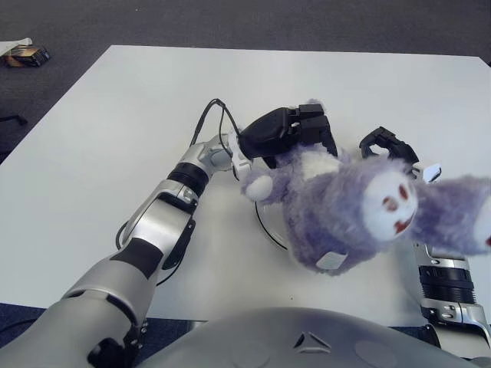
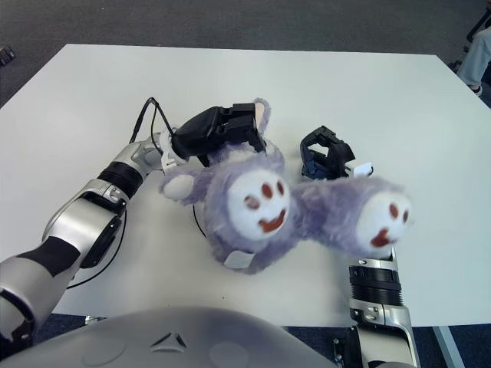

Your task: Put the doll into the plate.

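Office or lab, white table [image 1: 107, 146], grey carpet [image 1: 230, 23]

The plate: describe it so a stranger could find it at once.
Start at the white table and go to its near edge, where the fluffy purple plush doll hangs between the left hand and right hand. The white round plate lies mostly hidden beneath it. Only its thin dark-edged curved rim shows, flat on the tabletop.

One doll [image 1: 345, 215], one plate [image 1: 270, 227], two hands: left hand [image 1: 288, 132], right hand [image 1: 390, 144], one table [image 1: 115, 138].
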Motion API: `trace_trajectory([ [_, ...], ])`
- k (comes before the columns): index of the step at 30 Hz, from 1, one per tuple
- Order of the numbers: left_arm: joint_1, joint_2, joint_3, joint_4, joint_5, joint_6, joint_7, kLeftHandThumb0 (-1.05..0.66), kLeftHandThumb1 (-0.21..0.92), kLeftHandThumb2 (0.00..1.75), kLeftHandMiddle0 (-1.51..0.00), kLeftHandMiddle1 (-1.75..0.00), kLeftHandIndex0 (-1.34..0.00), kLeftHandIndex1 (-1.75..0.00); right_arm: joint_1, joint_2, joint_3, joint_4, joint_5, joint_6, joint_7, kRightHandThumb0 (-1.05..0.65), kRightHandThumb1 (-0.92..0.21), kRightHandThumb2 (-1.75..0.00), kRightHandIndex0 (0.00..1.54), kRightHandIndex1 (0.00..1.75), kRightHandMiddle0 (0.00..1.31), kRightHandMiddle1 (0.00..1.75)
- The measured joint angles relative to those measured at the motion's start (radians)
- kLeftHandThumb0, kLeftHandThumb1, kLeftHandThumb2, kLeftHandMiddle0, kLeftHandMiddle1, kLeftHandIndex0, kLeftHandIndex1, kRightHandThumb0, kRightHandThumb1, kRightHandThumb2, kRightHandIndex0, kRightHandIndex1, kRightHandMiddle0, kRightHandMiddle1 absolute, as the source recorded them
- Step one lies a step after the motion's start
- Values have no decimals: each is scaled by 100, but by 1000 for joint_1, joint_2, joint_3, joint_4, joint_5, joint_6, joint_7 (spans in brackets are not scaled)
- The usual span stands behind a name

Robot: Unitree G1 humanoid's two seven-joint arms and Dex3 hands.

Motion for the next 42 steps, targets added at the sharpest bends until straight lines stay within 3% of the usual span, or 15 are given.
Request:
trace_trajectory([
  [1, 3, 2, 0, -3, 6, 6, 4, -32, 91, 52, -24, -148, -19, -173, 0, 0, 0, 0, -1, 0, 0, -39, -64, -90, 81, 175, 37, 175],
  [3, 8, 6, -1, -10, 22, 19, 17, -56, 91, 54, -22, -142, -11, -150, -1, 0, 1, 0, -2, 0, -1, -39, -64, -90, 81, 175, 37, 175],
  [5, 12, 10, -2, -16, 40, 29, 31, -66, 92, 56, -20, -131, -8, -141, -2, 0, 2, 1, -3, 1, -1, -39, -65, -90, 81, 175, 36, 175],
  [10, 14, 23, -7, -38, 80, 45, 69, -81, 92, 66, -16, -96, -1, -125, -6, -1, 2, 5, -3, 1, -1, -39, -65, -89, 82, 175, 36, 175],
  [19, 14, 44, -38, -48, 126, 54, 114, -89, 92, 79, -11, -67, 0, -107, -12, -18, 21, 8, -21, 1, 1, -39, -67, -86, 86, 175, 35, 175],
  [25, 14, 51, -58, -48, 169, 54, 168, -91, 92, 86, -9, -59, 0, -98, -14, -19, 23, 8, -24, 1, -4, -39, -67, -87, 85, 175, 35, 175],
  [42, 4, 93, -125, -70, 331, 63, 431, -95, 92, 82, -7, -37, 0, -71, -14, -18, 22, 9, -21, 3, -7, -39, -64, -91, 86, 175, 37, 175],
])
